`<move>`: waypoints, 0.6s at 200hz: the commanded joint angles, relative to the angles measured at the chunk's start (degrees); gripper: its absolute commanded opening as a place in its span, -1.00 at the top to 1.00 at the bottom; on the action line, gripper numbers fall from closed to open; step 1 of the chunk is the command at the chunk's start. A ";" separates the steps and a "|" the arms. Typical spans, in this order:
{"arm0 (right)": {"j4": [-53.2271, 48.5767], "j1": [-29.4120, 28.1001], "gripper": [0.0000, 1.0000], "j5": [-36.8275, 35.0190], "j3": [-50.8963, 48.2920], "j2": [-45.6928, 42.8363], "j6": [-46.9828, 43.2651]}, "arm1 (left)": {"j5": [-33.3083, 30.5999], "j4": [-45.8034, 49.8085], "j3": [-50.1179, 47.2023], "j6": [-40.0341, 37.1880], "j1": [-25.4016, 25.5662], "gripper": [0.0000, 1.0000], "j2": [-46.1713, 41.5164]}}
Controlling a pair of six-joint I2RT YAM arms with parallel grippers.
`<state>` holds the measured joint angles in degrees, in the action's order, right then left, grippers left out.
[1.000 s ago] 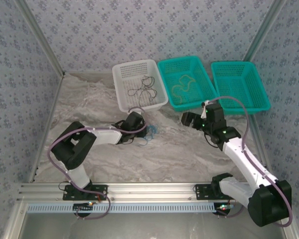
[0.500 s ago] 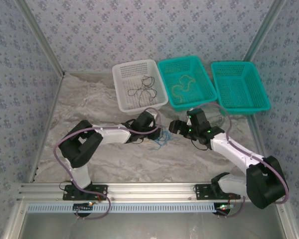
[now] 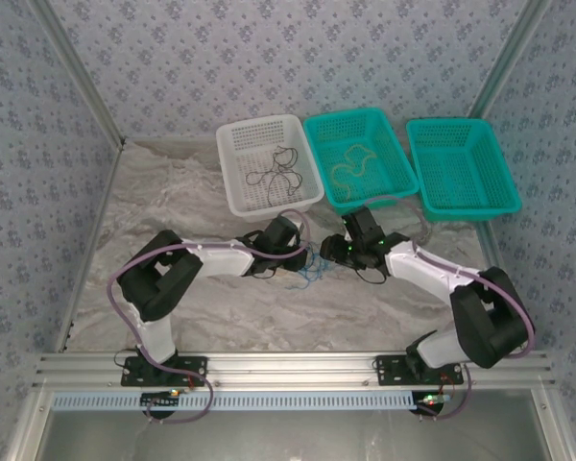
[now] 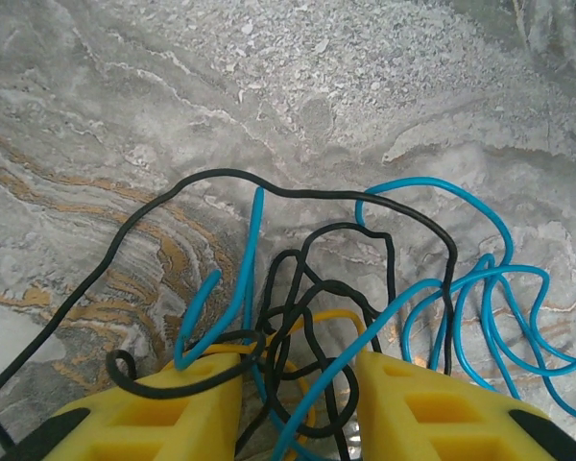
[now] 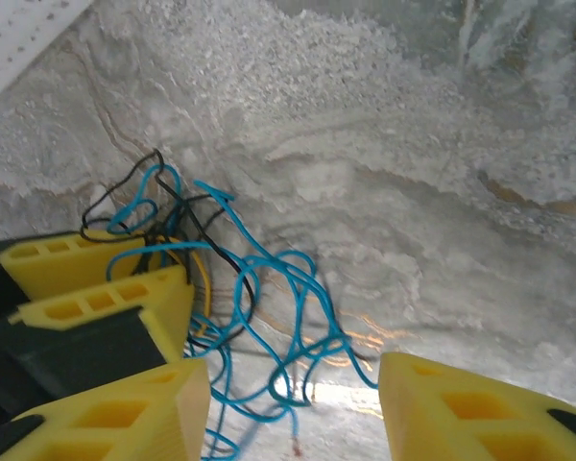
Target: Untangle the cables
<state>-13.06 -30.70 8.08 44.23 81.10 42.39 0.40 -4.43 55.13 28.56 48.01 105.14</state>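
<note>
Patterned wallpaper walls (image 3: pixel 269 58) surround a table draped in marbled grey-white cloth (image 3: pixel 173 202). Across the upper middle of the overhead view sit three baskets: a white basket (image 3: pixel 227 178) holding a loose black wire (image 3: pixel 274 173), a middle teal basket (image 3: pixel 317 158) holding a yellow wire (image 3: pixel 353 163), and a right teal basket (image 3: pixel 466 168). At centre frame the cables (image 3: pixel 312 265), a small blue, black and yellow tangle, sit between both grippers. The left gripper (image 4: pixel 298 370) is part open around several strands; the tangle is cut off at the bottom edge, and the yellow strand is mostly hidden. The right gripper (image 5: pixel 288 370) is about half open, with blue loops between its fingers.
</note>
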 commanded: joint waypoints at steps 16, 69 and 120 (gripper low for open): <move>-1.00 -1.29 0.10 -2.45 2.90 2.97 -0.75 | -0.85 1.46 1.40 0.79 0.07 0.29 0.85; -2.25 -4.08 0.15 -6.23 2.91 4.32 -0.64 | -0.77 1.66 1.73 0.97 0.03 0.31 1.20; -1.10 -5.10 0.39 -8.86 2.09 4.86 -0.81 | -0.65 1.66 1.73 0.98 0.04 0.33 1.29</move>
<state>-13.65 -35.31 2.24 46.30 85.56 42.06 0.34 -4.03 55.44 29.06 48.01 105.34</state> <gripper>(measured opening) 0.329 0.336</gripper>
